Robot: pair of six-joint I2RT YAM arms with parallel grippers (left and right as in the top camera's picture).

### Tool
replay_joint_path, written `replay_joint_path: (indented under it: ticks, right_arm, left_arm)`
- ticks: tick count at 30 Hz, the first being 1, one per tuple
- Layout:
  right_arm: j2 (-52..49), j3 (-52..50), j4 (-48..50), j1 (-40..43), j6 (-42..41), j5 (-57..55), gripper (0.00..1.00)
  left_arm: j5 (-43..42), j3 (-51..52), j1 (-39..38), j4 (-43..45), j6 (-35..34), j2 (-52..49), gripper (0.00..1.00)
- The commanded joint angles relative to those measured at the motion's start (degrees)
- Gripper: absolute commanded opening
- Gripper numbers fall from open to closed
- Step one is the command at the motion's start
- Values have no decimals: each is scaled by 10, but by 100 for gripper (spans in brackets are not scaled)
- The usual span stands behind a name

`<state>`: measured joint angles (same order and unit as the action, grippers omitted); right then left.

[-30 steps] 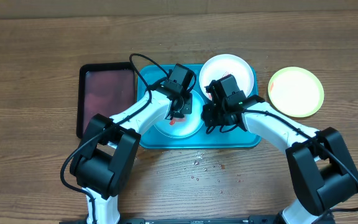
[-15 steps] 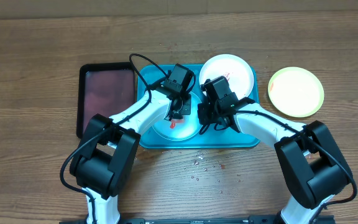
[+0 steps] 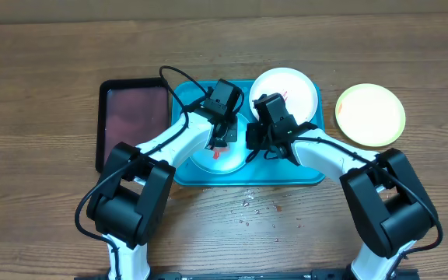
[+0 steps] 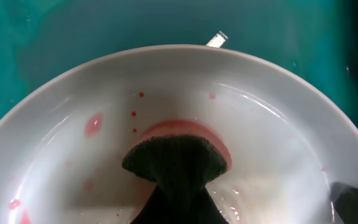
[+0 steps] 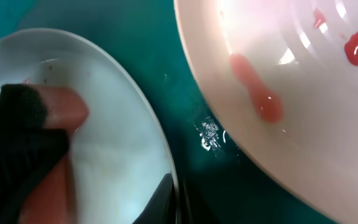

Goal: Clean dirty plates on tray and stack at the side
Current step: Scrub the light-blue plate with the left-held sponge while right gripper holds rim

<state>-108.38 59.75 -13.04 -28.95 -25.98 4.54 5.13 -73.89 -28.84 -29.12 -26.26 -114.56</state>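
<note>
The pale mint plate [image 3: 225, 161] lies in the turquoise tray [image 3: 286, 176], smeared pink. My left gripper [image 3: 222, 145] is shut on a red sponge with a dark side [image 4: 176, 158] and presses it onto the plate [image 4: 278, 143] over a pink smear. My right gripper [image 3: 250, 143] is shut on the plate's right rim [image 5: 178, 199], one finger on each side. The white plate [image 3: 298, 85] rests at the tray's back right corner with red smears [image 5: 291, 74]. The yellow-green plate [image 3: 370, 114] lies on the table to the right, with no smears showing.
A dark-red tray with a black rim [image 3: 134, 117] sits left of the turquoise tray. Small red drops [image 3: 259, 208] dot the wooden table in front of the tray. Both arms cross over the tray's front half.
My right gripper has moved slightly left and shut on the mint plate's right rim. My left gripper and sponge have stayed on the mint plate.
</note>
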Motion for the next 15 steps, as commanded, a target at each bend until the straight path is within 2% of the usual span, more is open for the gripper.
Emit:
replay_joint_path:
  ticks: [1, 15]
  right_arm:
    - [-5, 23, 17, -14, -72, 17, 4]
    - [-17, 23, 22, -50, -195, -31, 4]
  left_arm:
    - [16, 1, 1, -6, -16, -26, 4]
    - [98, 1, 3, -15, -17, -27, 4]
